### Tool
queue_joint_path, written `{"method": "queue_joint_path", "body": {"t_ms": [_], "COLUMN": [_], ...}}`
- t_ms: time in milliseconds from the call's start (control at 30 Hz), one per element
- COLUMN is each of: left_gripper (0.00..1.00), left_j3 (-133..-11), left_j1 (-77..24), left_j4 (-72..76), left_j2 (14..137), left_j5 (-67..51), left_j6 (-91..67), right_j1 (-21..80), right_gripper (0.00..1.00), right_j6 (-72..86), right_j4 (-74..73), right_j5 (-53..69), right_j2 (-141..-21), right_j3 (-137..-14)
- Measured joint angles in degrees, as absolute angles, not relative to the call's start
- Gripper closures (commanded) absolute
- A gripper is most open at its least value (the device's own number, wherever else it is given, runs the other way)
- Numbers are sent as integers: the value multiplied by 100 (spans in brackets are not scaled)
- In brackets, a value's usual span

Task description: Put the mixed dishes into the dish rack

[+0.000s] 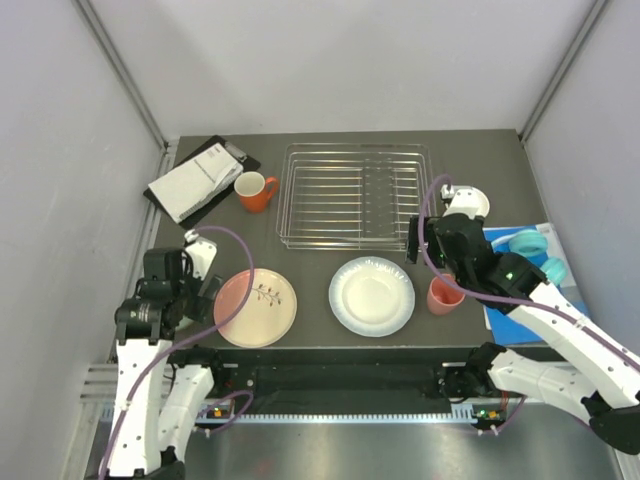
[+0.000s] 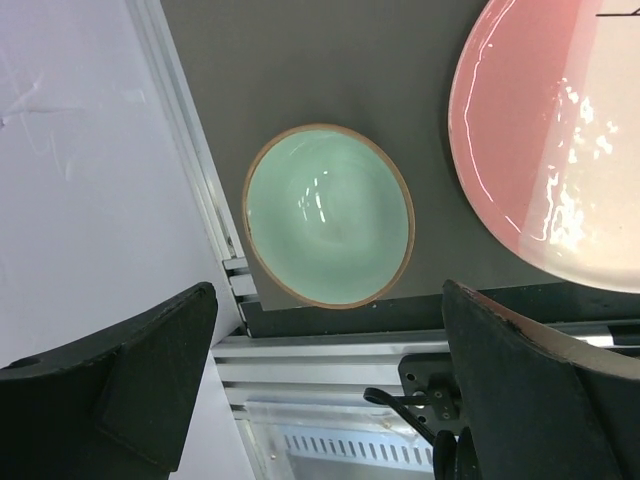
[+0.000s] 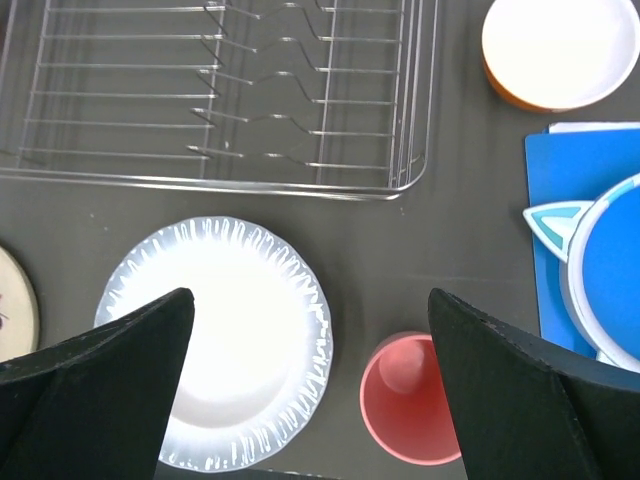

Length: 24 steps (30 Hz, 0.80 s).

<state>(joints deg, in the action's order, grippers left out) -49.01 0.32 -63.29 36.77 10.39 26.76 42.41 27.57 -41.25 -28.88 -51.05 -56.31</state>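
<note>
Honestly, nothing here is actually readable. The black-and-white booklet [image 1: 193, 182] at the far left of the surface [image 1: 315, 265] has some dark marks that look like print, but they're too small and blurry to make out. The pink-and-cream plate [image 1: 256, 306] only has a small sprig drawing, not lettering.

Upright salmon-pink cup [image 3: 412, 402] beside white plate [image 3: 240, 335]

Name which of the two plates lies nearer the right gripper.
The white plate with pale blue rim, just left of the salmon-pink cup, near the right gripper; the pink-and-cream plate with leaf sprig lies farther left.
</note>
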Motion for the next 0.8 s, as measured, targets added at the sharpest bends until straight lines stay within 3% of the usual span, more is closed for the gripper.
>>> {"method": "queue_joint_path", "body": {"t_ms": [300, 800], "left_gripper": [3, 4], "left_j3": [-4084, -3463], "left_j1": [32, 32], "left_j4": [-6302, -4998], "left_j2": [3570, 5201], "left_j5": [1151, 1374], "left_j6": [2893, 3028], "right_j1": [4259, 4261], "right_gripper": [0, 0], "right_j6": [2814, 2812], "right_j4": [-3927, -3728], "right_j5": [-2882, -2886], "right_j2": [-5153, -5221], "right_j3": [-5354, -5214]}}
